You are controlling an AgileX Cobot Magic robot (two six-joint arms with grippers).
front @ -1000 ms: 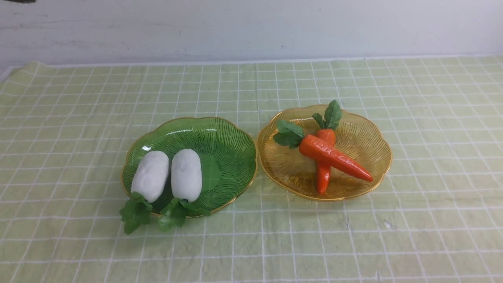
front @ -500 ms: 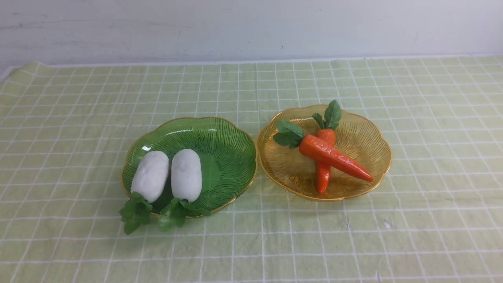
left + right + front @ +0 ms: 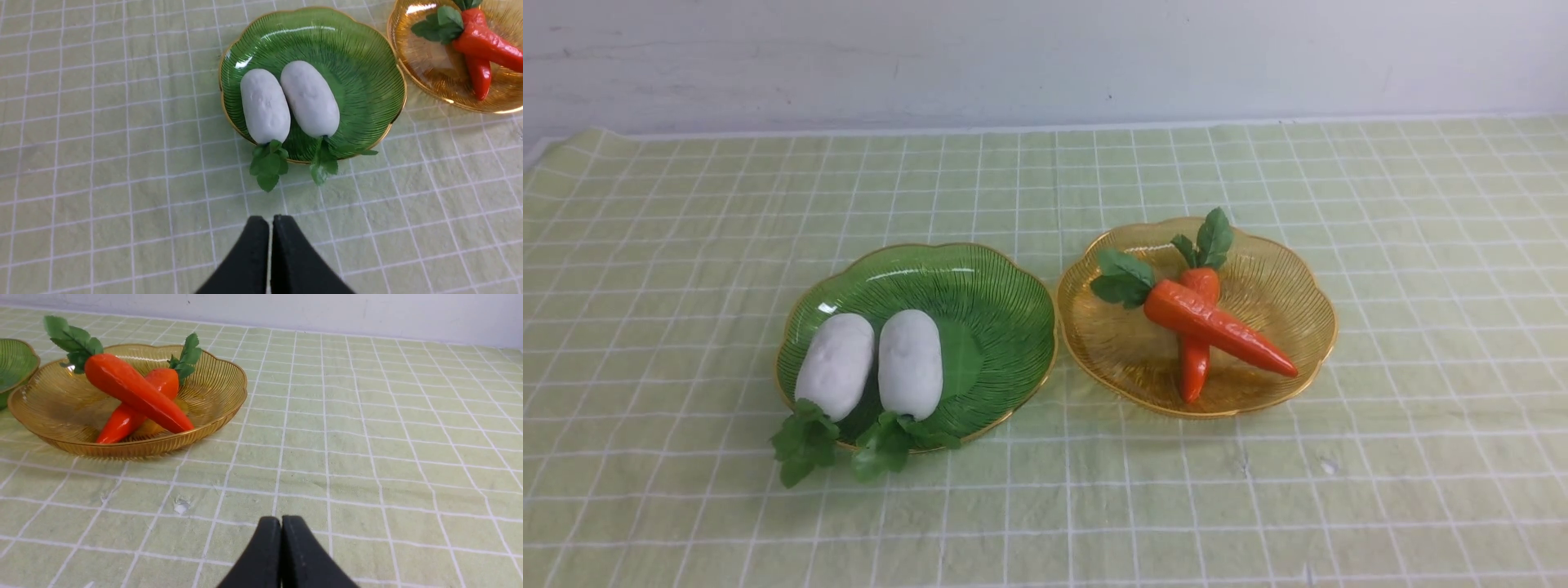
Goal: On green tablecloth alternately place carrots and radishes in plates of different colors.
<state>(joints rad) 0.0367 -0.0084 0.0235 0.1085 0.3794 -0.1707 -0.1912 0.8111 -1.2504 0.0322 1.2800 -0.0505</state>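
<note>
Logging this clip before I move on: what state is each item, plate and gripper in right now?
left radish: lying in green plate, leaves over rim
right radish: lying beside it, same plate
green plate: holds both radishes
longer carrot: lying across the shorter one
shorter carrot: underneath, in amber plate
amber plate: holds both carrots
left gripper: shut, empty
right gripper: shut, empty

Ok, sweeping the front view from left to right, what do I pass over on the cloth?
Bare green tablecloth → left radish → right radish, both in the green plate → amber plate holding the two crossed carrots → bare cloth again.
</note>
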